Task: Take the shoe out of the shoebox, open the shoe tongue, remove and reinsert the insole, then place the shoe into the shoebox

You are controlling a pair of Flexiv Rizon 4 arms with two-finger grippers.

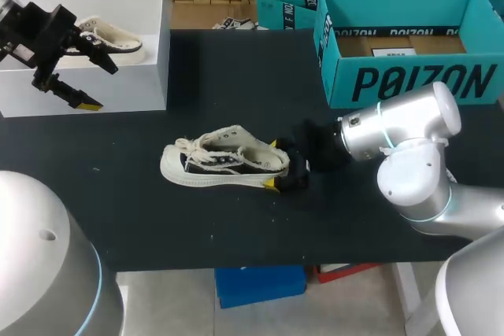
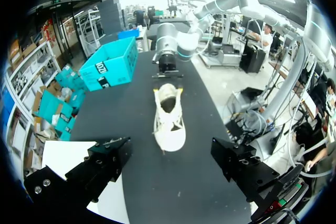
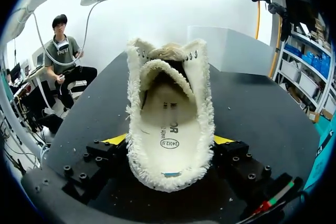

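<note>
The black surface (image 1: 236,226) carries three things. A cream low shoe (image 1: 224,164) stands upright on its sole. Its heel sits between the fingers of the right tool (image 1: 276,164), which touch it from both sides. Its toe points away from that tool, toward the left tool (image 1: 96,84). A white shoebox (image 1: 118,88) rests on the surface by the left tool, well apart from the shoe. An open teal cardboard box (image 1: 409,76) stands on the surface off to one side of the right tool, also apart from the shoe.
</note>
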